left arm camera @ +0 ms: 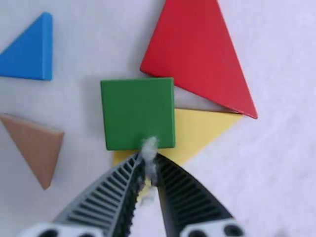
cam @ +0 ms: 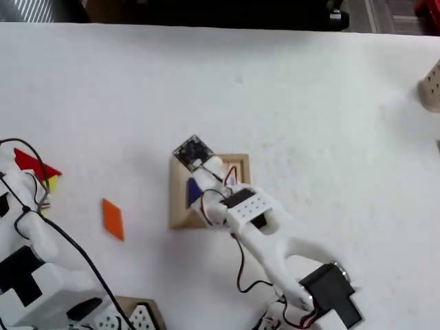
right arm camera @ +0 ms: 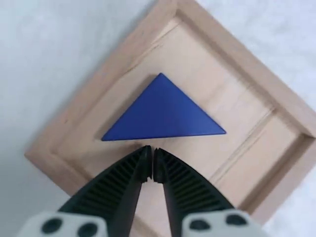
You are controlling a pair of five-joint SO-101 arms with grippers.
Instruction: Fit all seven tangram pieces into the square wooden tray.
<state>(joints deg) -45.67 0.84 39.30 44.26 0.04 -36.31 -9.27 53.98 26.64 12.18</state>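
The white table (cam: 309, 103) bears the square wooden tray (cam: 180, 218) near its middle, with one dark blue triangle (right arm camera: 163, 113) flat inside. The right gripper (right arm camera: 150, 165) hangs over the tray pointing down, fingers pressed together and empty, tips by the triangle's long edge. The left gripper (left arm camera: 148, 165), likewise closed, points down at the green square (left arm camera: 138, 111), which overlaps the yellow triangle (left arm camera: 202, 131).

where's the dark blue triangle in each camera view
High view: the dark blue triangle lies inside the wooden tray, near its left side.
Left wrist view: not in it; the light blue triangle there is another piece.
Right wrist view: dark blue triangle on the tray floor, just beyond the right hand.
Shared landmark: the wooden tray's rim.
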